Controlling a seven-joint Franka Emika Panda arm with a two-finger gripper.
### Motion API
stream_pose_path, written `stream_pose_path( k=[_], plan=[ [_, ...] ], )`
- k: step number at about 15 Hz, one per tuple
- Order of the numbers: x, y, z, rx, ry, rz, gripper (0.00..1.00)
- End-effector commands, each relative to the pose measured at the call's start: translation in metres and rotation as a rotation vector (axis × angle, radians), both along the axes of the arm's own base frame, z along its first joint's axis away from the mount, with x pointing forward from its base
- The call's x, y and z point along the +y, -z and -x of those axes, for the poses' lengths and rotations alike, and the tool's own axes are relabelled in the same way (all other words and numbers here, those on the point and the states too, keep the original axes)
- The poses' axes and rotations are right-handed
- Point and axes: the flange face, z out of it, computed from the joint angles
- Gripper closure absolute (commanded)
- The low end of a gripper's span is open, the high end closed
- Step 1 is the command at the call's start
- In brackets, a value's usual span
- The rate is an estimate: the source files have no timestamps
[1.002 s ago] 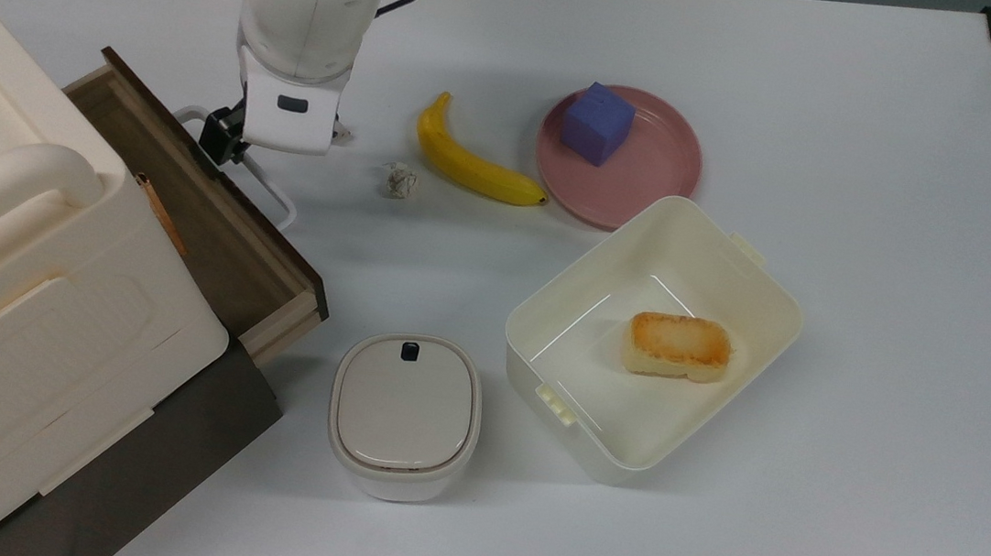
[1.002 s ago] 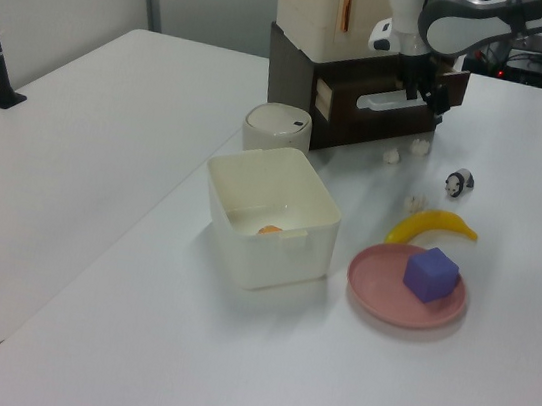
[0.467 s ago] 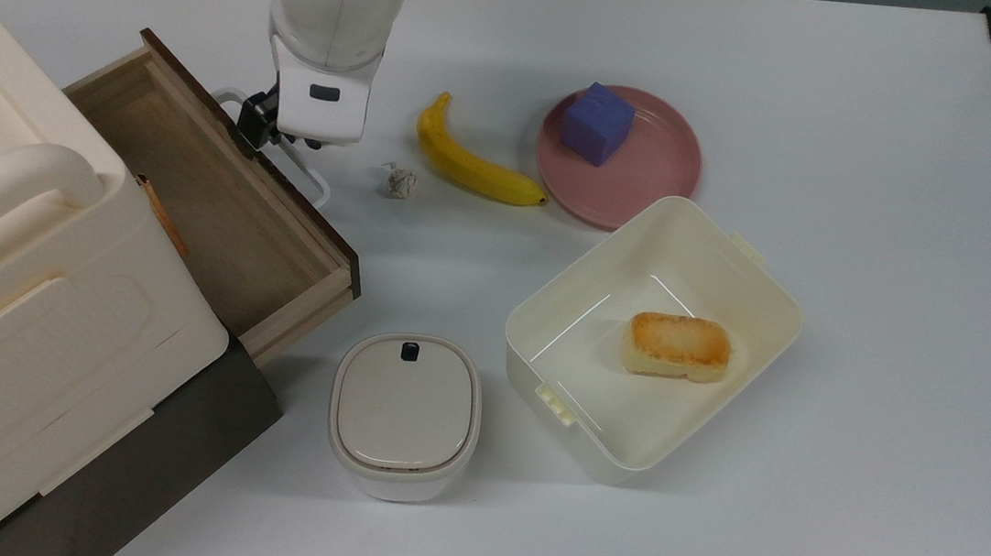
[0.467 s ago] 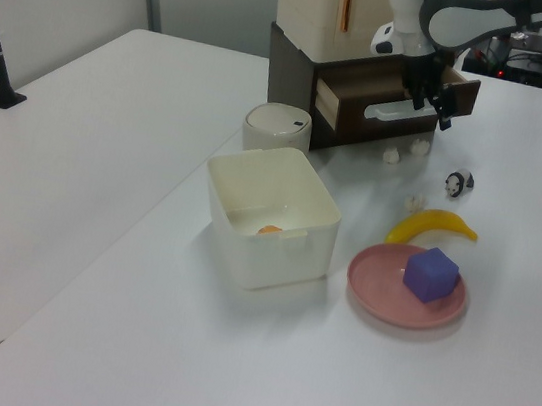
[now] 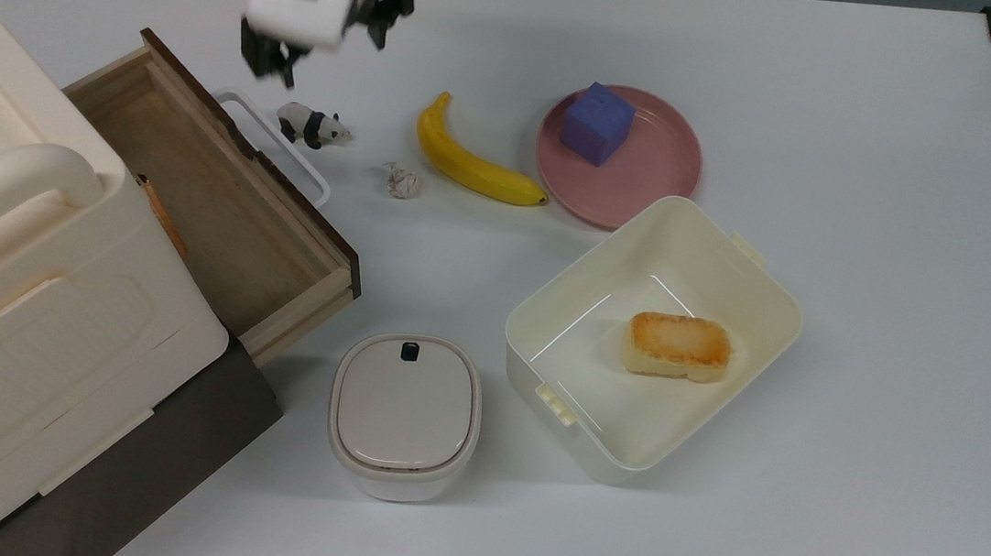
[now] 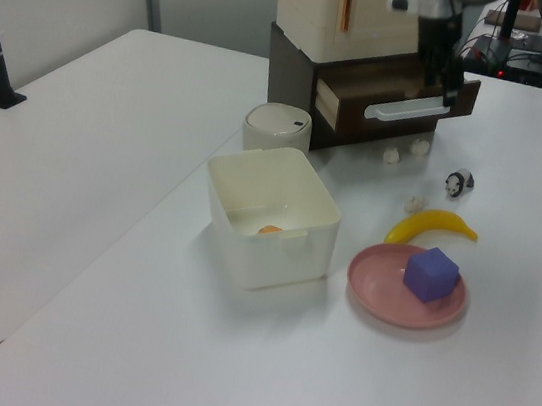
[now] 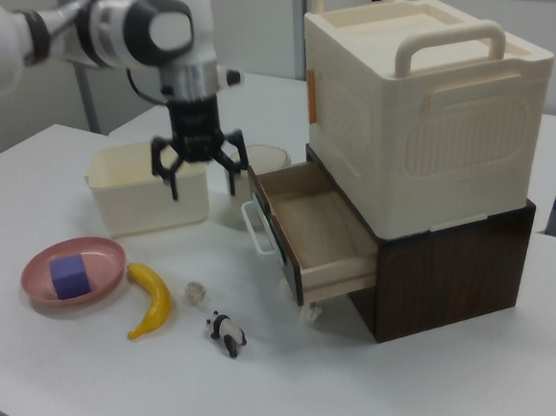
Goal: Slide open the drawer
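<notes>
- The drawer (image 5: 219,194) juts out open near the table's (image 5: 875,263) left edge in the top view.
- The gripper (image 7: 200,170) hangs above, fingers spread wide, holding nothing.
- The pull looks done; best to lift straight away, clear of the white handle (image 5: 274,146).

Matt light-wood drawer (image 5: 218,203), glossy cream plastic bin (image 5: 761,292)
</notes>
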Motion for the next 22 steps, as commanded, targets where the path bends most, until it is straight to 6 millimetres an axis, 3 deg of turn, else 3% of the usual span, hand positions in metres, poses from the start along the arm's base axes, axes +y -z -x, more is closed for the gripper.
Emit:
stream_pose_path(
  k=[1,5,6,8,13,19,22],
  plan=[
    [0.001,-0.053,0.032,-0.088,0.272,-0.040,0.00],
    [-0.001,-0.092,0.055,-0.169,0.543,-0.096,0.00],
    [0.009,-0.101,0.060,-0.189,0.622,-0.096,0.00],
    [0.015,-0.106,0.066,-0.208,0.764,-0.092,0.00],
    [0.031,-0.106,0.064,-0.216,0.930,-0.082,0.00],
    [0.028,-0.104,0.061,-0.240,0.915,-0.082,0.00],
    [0.023,-0.105,0.059,-0.251,0.804,-0.096,0.00]
  ],
)
